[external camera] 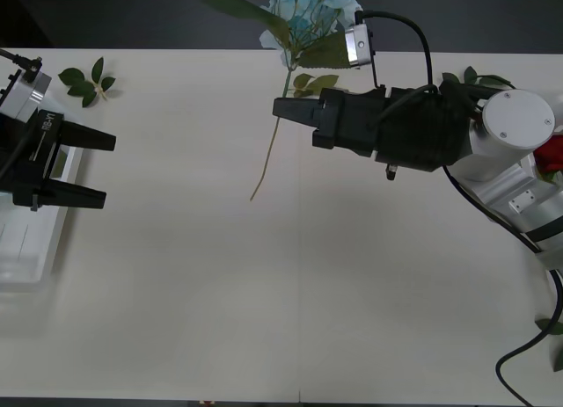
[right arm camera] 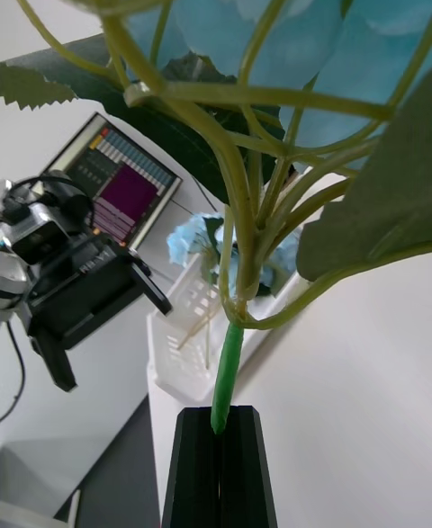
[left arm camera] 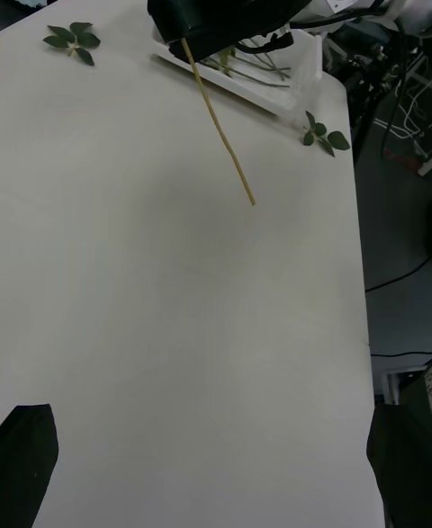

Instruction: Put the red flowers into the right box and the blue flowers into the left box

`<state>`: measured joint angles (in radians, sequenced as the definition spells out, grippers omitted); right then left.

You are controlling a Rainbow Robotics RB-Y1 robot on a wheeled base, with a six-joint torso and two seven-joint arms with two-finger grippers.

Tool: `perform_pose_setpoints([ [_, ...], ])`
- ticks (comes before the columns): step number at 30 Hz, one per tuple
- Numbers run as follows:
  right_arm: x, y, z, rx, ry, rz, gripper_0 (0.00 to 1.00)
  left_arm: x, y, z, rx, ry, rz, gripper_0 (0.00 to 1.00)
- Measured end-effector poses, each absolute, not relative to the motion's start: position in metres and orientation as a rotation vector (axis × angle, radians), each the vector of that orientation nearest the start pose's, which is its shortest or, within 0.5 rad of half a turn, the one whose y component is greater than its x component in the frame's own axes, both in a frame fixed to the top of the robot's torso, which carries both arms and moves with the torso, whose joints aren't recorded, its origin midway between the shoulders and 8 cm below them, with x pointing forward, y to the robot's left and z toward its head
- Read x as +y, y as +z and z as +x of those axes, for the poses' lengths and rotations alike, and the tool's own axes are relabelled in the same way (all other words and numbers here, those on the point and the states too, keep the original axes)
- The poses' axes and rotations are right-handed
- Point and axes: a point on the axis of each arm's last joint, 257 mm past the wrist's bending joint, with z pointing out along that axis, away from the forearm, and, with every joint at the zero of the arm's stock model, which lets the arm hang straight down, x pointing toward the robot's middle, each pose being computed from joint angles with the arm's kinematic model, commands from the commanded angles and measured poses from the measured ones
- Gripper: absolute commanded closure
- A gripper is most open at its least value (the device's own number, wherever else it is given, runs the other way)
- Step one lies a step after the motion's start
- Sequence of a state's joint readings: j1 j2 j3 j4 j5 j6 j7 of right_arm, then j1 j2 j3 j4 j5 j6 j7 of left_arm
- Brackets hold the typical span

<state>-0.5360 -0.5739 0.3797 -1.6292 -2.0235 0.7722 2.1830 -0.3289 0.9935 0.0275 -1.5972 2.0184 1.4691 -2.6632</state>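
Blue flower (external camera: 303, 11) head cut off at 12 o'clock edge in front view. Left box (external camera: 48, 236) partly hidden under left hand (external camera: 104, 170). Red bloom (external camera: 551, 154) at 3 o'clock mostly behind right arm, cropped.

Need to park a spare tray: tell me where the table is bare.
Bare: the wide middle and near table, between the left box and the right arm. Crowded: the far edge, where the right gripper holds a blue flower, leaf sprigs nearby; the left gripper over its box.
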Motion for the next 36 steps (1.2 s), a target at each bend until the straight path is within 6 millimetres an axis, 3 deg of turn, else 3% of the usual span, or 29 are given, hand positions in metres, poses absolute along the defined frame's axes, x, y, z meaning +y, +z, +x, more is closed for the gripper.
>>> perform_pose_setpoints([
  [6, 0.032, -0.030, 0.454, 1.531, 1.436, -0.654, 1.00, 0.206, -0.098, 0.390, 1.903, -1.043, 1.120, 0.00],
  [16, 0.047, -0.006, 0.448, 1.456, 1.549, -0.580, 1.00, 0.168, -0.093, 0.380, 1.984, -1.283, 0.932, 0.00],
  [26, 0.048, 0.002, 0.449, 1.436, 1.585, -0.541, 1.00, 0.120, -0.073, 0.379, 1.930, -1.447, 0.892, 0.00],
  [36, 0.048, 0.002, 0.449, 1.436, 1.585, -0.541, 1.00, 0.081, -0.073, 0.385, 1.916, -1.464, 0.924, 0.00],
])
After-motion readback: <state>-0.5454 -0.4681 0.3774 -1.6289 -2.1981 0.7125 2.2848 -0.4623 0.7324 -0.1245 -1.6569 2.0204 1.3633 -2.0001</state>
